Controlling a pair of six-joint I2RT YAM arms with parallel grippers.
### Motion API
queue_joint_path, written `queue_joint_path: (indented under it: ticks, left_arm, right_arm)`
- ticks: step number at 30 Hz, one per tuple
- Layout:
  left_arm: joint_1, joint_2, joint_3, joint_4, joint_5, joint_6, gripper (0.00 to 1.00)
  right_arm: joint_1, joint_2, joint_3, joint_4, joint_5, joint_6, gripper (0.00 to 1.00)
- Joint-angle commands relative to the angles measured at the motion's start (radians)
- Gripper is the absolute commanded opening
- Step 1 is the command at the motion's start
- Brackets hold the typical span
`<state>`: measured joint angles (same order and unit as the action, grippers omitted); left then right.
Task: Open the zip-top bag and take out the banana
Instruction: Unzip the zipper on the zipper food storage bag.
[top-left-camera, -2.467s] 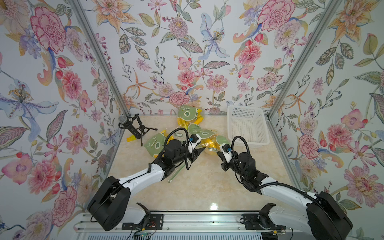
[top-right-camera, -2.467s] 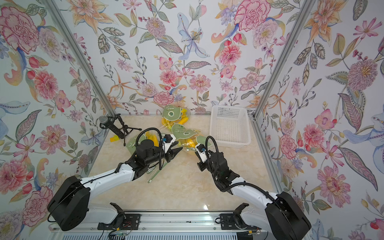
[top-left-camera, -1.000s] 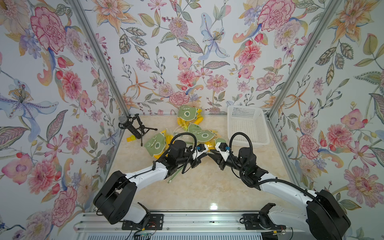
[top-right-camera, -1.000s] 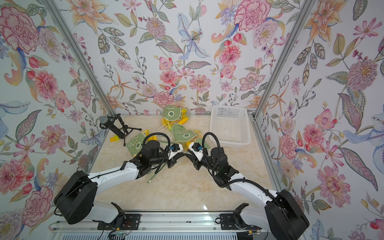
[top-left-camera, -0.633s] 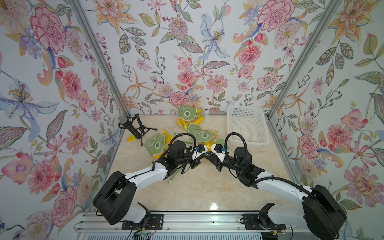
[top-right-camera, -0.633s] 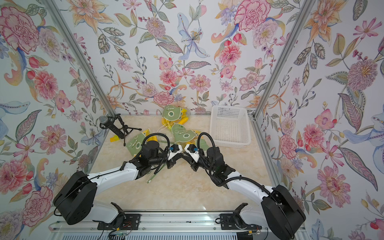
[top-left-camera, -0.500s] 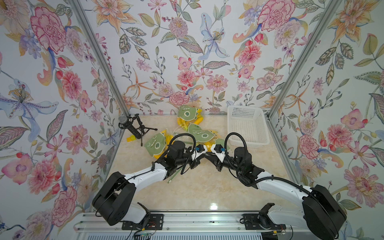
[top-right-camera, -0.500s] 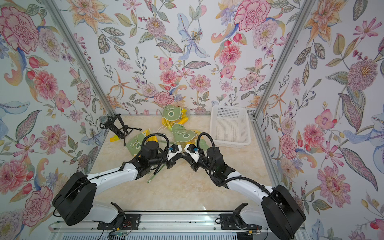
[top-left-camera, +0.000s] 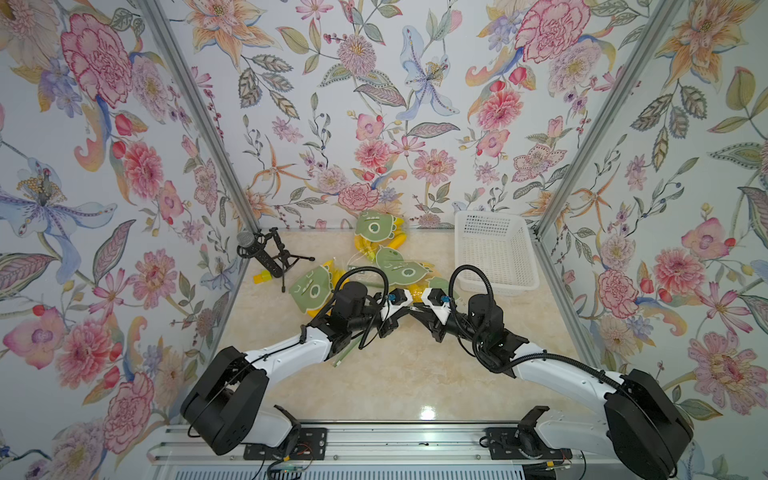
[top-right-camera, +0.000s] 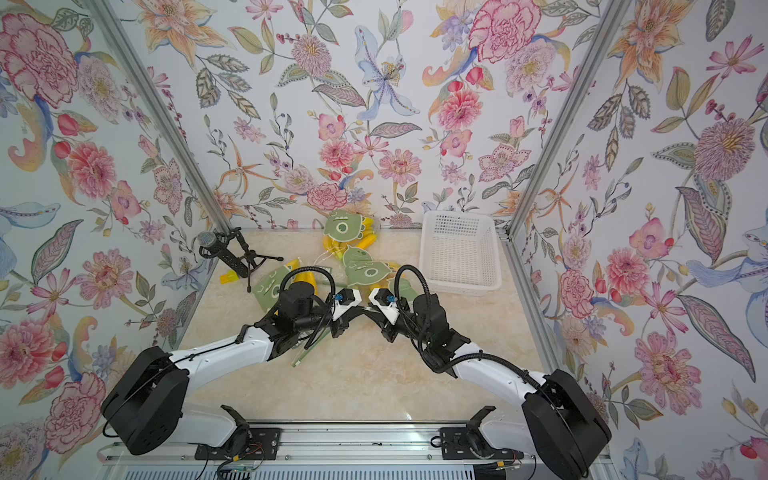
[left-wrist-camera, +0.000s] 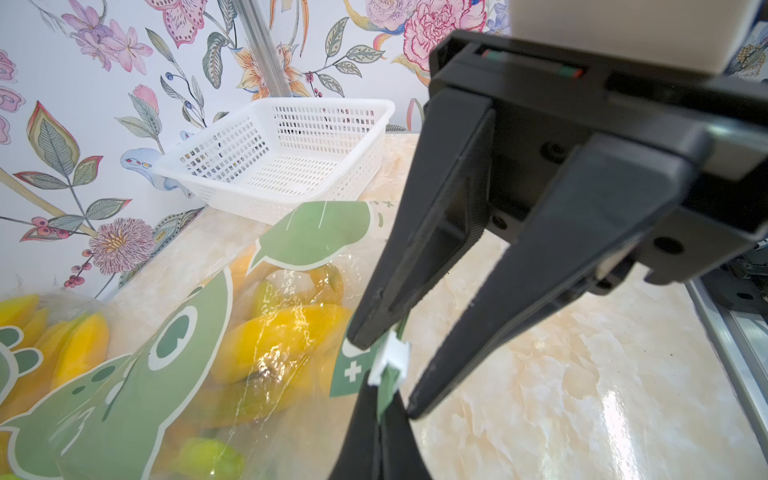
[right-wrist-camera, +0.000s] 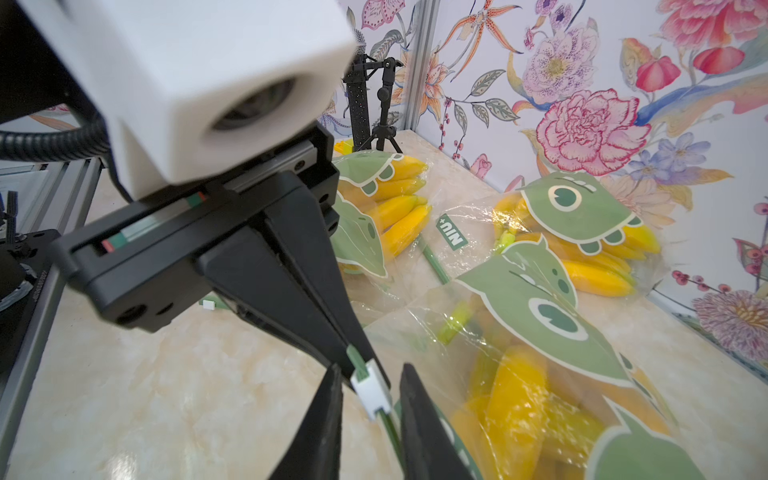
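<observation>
Moved: my right gripper (left-wrist-camera: 386, 376) has been swinging in from well apart and is now meeting my left gripper (left-wrist-camera: 380, 411) tip to tip.
Left hand: I am keeping it clamped on the green zip strip (right-wrist-camera: 355, 358), pinning the bag's mouth.
Right hand: its fingers are standing slightly apart, straddling the white slider (right-wrist-camera: 372, 392) without pinching it yet.
Bag: the zip-top bag (left-wrist-camera: 124, 395) is lying on the table (top-left-camera: 395, 382) just beyond both sets of fingertips, and the banana (left-wrist-camera: 282, 336) is showing yellow inside.
Doing it well: I am planning to close squarely on the slider, then draw it along the strip, away from the anchoring left hand.
Around: more printed bags (top-left-camera: 376, 226) are crowding beyond the hands. A white basket (top-left-camera: 494, 257) is sitting beyond the right hand and a microphone stand (top-left-camera: 266, 253) beyond the left.
In the way: the tips are working almost against each other, so I am watching for a collision.
</observation>
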<state>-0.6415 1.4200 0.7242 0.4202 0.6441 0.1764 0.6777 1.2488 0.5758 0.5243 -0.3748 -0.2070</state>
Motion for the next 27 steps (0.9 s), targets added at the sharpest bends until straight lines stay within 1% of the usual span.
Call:
queue_joint_path:
  ticks: [1, 9, 12, 19, 23, 24, 27]
  left_arm:
    - [0.006, -0.024, -0.009, 0.006, 0.031, 0.017, 0.00]
    - [0.018, -0.028, -0.012, 0.014, 0.019, 0.003, 0.00]
    - [0.021, -0.033, -0.015, 0.020, 0.010, -0.007, 0.00]
    - [0.042, -0.059, -0.042, 0.055, -0.032, -0.036, 0.00]
    - [0.061, -0.079, -0.063, 0.082, -0.068, -0.037, 0.00]
    - [0.067, -0.082, -0.068, 0.093, -0.078, -0.069, 0.00]
    - [0.085, -0.092, -0.079, 0.120, -0.101, -0.094, 0.00]
  right_arm:
    - [-0.003, 0.016, 0.013, -0.015, 0.003, -0.020, 0.21]
    - [0.002, 0.006, 0.004, -0.029, 0.013, -0.020, 0.10]
    - [0.002, 0.006, 0.004, -0.031, 0.022, -0.020, 0.08]
    - [0.011, 0.007, -0.004, -0.050, 0.102, -0.045, 0.06]
    - [0.026, 0.013, -0.010, -0.075, 0.184, -0.086, 0.05]
    - [0.030, 0.015, -0.014, -0.081, 0.199, -0.092, 0.05]
    - [0.039, 0.016, -0.025, -0.082, 0.235, -0.100, 0.05]
